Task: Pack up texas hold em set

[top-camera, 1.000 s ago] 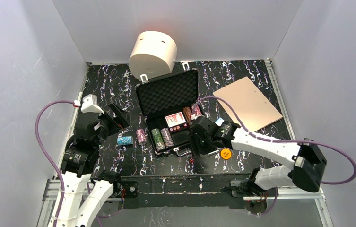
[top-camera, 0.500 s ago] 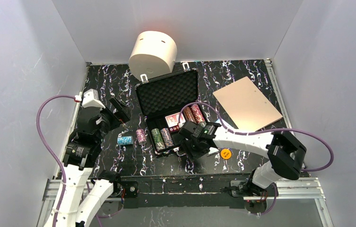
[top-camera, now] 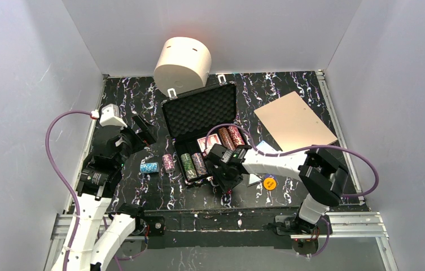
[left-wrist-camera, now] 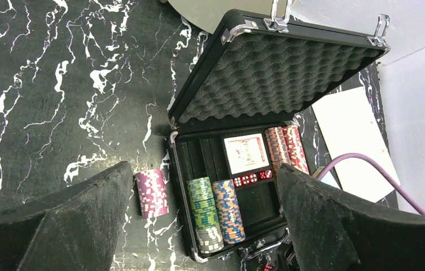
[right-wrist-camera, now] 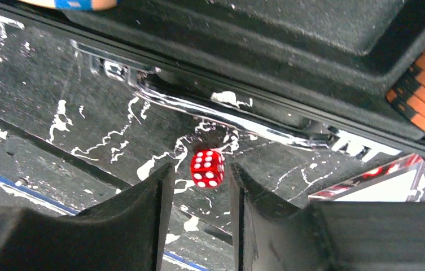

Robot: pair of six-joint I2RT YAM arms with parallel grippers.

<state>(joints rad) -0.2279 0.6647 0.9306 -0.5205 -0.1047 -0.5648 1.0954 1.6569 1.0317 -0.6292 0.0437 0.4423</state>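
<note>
Red die [right-wrist-camera: 207, 167] framed by my right gripper [right-wrist-camera: 200, 176], low centre of the right wrist view.
I judge it tiny, hard, light and slick, apt to squirt out, so I'd pinch two flat opposite faces squarely. It lies on the table [right-wrist-camera: 46, 90] just before the briefcase [right-wrist-camera: 266, 39] and its chrome handle [right-wrist-camera: 227, 116]. The right jaws straddle it, partly apart, not clamped. My left gripper [left-wrist-camera: 204, 169] gapes wide, holding nothing.

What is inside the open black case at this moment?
A green chip stack, an orange chip stack, a card deck, red dice and reddish chip stacks lie in the case. Its near right corner is covered by the right arm.
</note>
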